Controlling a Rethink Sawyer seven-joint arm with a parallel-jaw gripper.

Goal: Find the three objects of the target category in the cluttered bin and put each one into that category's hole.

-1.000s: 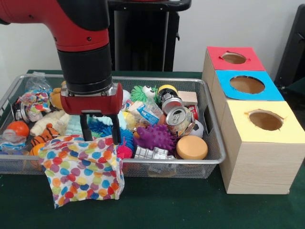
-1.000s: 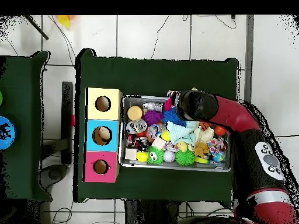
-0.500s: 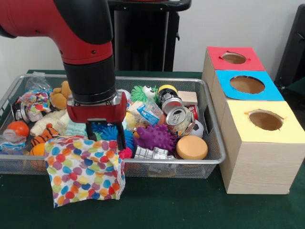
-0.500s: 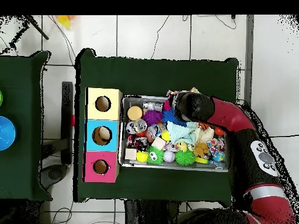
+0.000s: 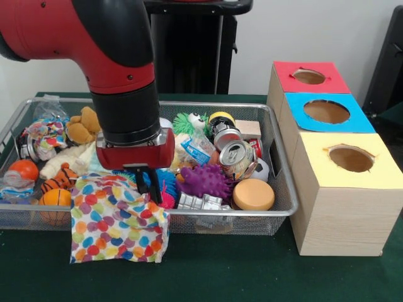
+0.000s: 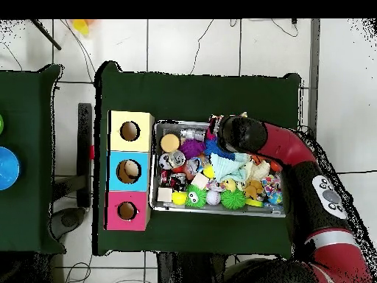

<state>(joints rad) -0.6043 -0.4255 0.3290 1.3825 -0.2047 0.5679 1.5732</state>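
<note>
- Large dotted cloth [image 5: 116,220] draped over the near rim of the bin [image 5: 277,211], spilling onto the green surface [image 5: 220,277].
- Gripper [image 5: 146,184] low at the cloth's upper edge; fingers close together, grip on the fabric impossible to tell.
- Small dotted bundle [image 5: 43,135] far left in bin.
- Yellow hole [image 5: 350,158] on nearest box, right.

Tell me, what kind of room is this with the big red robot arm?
Probably a robot lab or test room. A red arm reaches into a wire bin crammed with toys and cans, three wooden boxes with colored holes stand beside it, and the green table stands on a tiled floor with cables lying around.
</note>
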